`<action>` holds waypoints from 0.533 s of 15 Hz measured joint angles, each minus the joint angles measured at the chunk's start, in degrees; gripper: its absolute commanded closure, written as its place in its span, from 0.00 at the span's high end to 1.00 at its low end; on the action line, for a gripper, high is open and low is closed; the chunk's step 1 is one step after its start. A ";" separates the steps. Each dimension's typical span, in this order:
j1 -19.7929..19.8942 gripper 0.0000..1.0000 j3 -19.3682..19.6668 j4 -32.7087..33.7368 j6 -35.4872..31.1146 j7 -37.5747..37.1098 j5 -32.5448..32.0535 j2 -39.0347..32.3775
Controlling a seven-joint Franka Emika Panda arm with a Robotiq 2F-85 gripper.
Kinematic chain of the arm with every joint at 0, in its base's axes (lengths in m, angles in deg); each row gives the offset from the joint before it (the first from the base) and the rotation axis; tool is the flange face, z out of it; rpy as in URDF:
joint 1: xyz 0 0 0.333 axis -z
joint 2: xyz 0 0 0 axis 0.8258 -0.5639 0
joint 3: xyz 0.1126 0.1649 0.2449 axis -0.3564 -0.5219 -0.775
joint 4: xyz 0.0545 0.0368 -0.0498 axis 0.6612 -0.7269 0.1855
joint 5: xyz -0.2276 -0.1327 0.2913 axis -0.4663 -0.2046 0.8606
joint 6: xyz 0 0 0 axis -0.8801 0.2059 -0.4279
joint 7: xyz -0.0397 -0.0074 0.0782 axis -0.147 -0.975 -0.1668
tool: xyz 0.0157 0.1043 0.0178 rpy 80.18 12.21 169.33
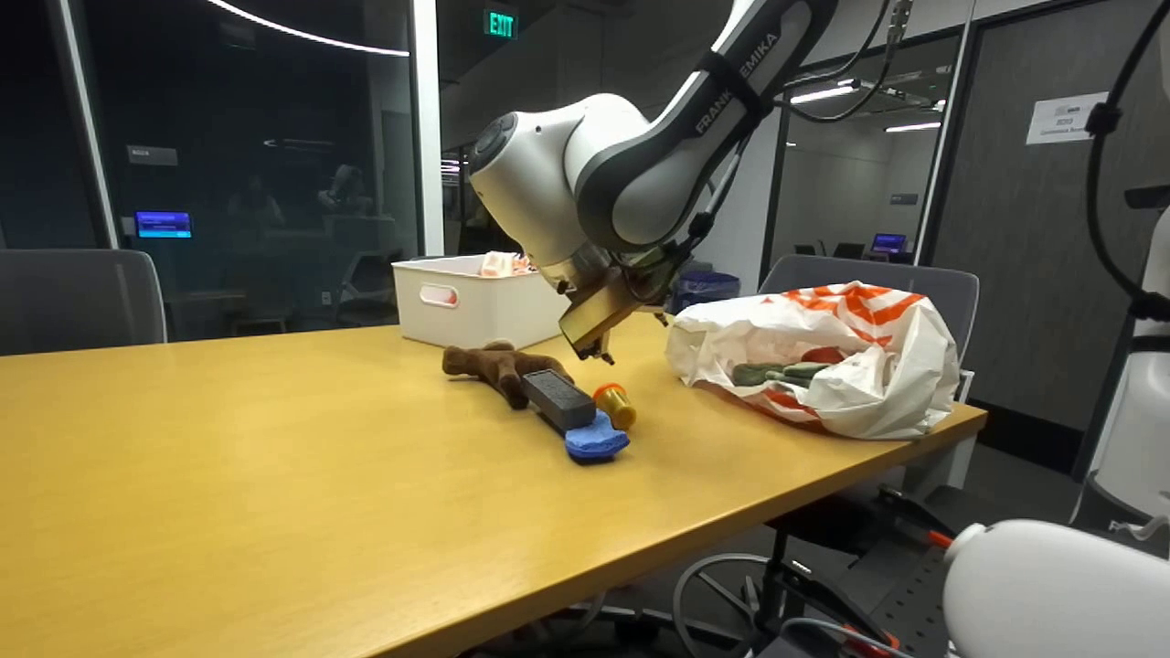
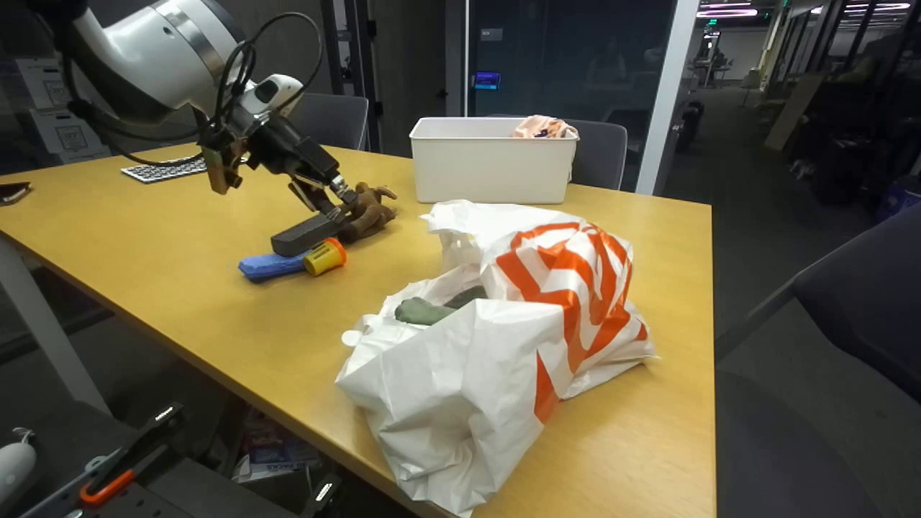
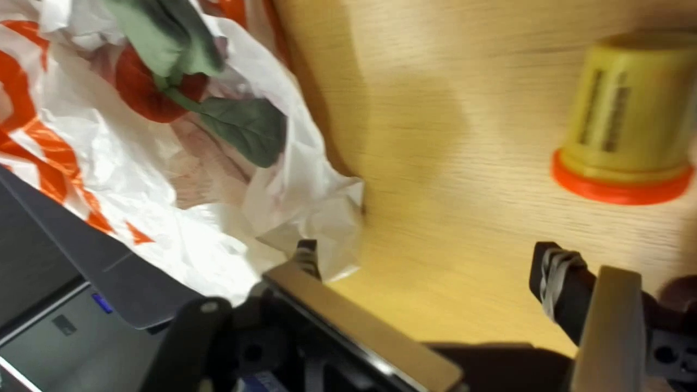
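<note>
My gripper is open and empty in the wrist view [image 3: 425, 249], its fingertips wide apart above the table. In an exterior view it is tilted above the small items [image 1: 633, 338]. A yellow container with an orange-red rim [image 3: 631, 114] lies beyond the right finger; it also shows on its side in both exterior views [image 1: 618, 409] [image 2: 325, 257]. Beside it are a dark grey block [image 1: 559, 399], a blue spongy piece [image 1: 596, 439] and a brown plush toy [image 1: 498, 367]. A white plastic bag with orange print [image 3: 136, 185] lies near the left finger, holding green leaf-like [image 3: 239, 120] and red [image 3: 142, 95] things.
A white bin [image 2: 493, 169] with a pinkish cloth [image 2: 543, 126] stands on the table behind the bag. A keyboard [image 2: 169, 169] and a dark flat object [image 2: 13, 192] lie at the table's far left. Grey chairs [image 1: 73, 302] stand around the wooden table [image 1: 274, 475].
</note>
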 measured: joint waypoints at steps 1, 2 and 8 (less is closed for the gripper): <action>-0.45 1.00 -0.47 0.27 -2.49 0.93 0.47 0.02; -0.91 1.00 -0.91 0.60 -5.05 1.92 0.84 0.04; -4.20 1.00 -2.55 3.56 -11.18 8.79 2.94 -0.32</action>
